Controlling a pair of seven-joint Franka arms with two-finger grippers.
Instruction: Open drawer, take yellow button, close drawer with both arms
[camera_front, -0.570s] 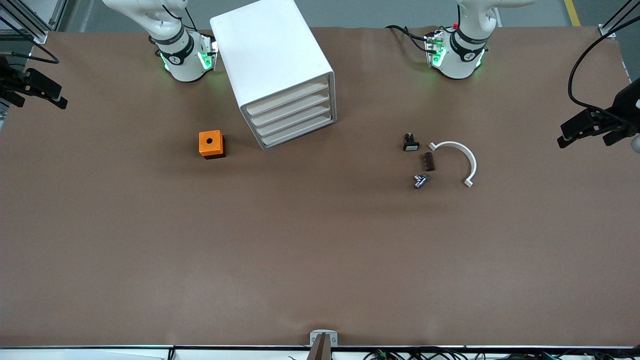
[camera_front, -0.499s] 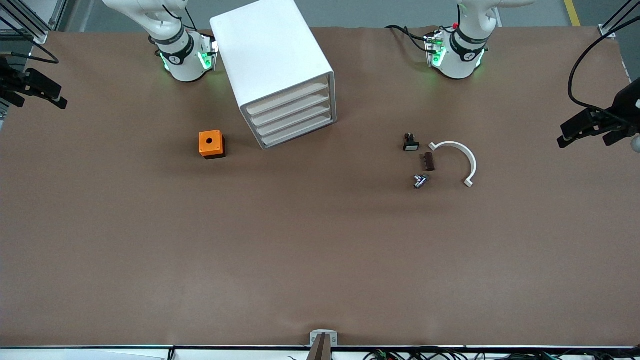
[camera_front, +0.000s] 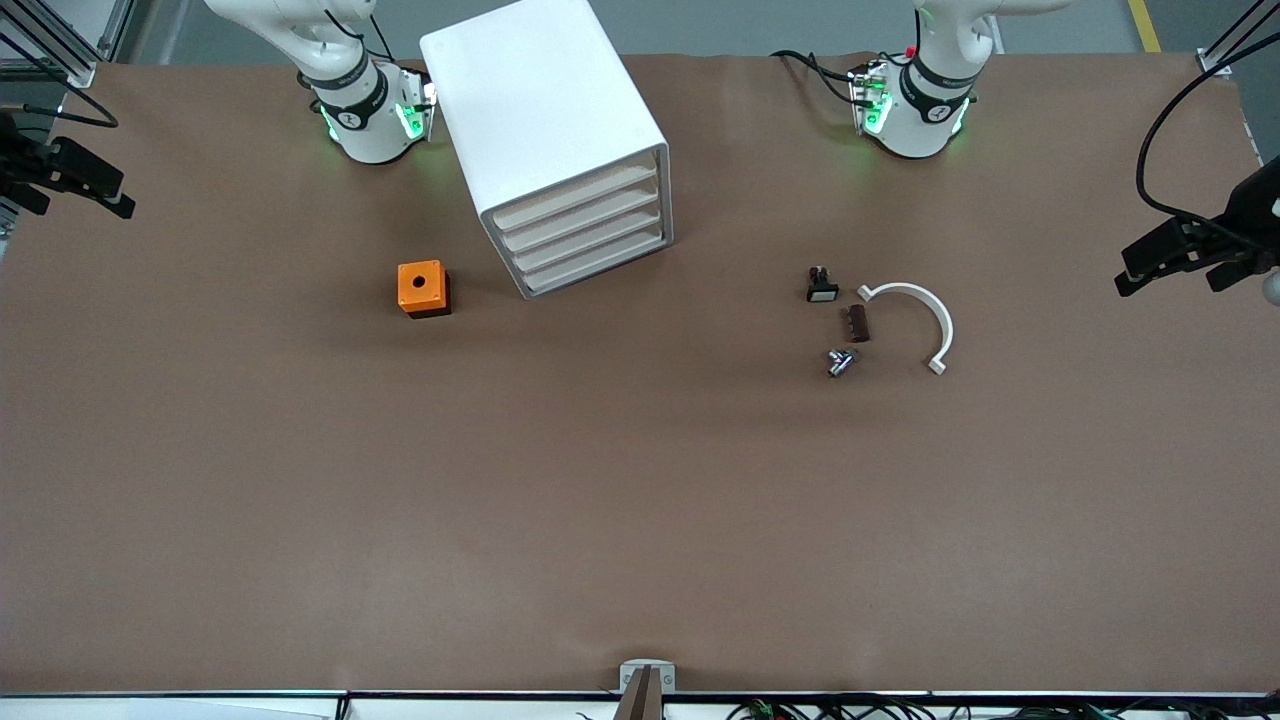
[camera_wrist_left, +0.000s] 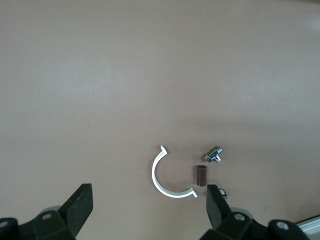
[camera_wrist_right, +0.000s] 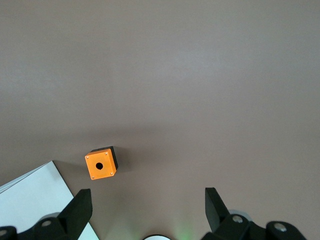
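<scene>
Both hands are up in the air. The left hand (camera_wrist_left: 148, 198) hangs high over the table (camera_front: 640, 500) toward the left arm's end, fingers spread wide and holding nothing. Its wrist view looks straight down on a small scatter of parts. The right hand (camera_wrist_right: 147, 201) hangs high over the right arm's end, also wide apart and empty, looking down on the orange box (camera_wrist_right: 101, 164). Both arms wait.

The white cabinet (camera_front: 530, 90) stands close to the table edge where the bases are, just beside the right arm's base. Its front is turned partly toward the left arm's end. The drawer (camera_front: 575, 197), topmost of the four, sits pushed in, level with the three below it. The button lies in the scatter.

The orange box stands beside the cabinet toward the right arm's end, hole facing up, apart from the cabinet wall.

The scatter lies toward the left arm's end, well apart from the cabinet. It has the small black button with a white face (camera_front: 822, 287) and a white half-ring clip (camera_front: 945, 325) lying flat. A short brown piece (camera_front: 857, 323) lies between those two, and a little metal fitting (camera_front: 839, 362) lies nearest the front camera. None of the four touch.
</scene>
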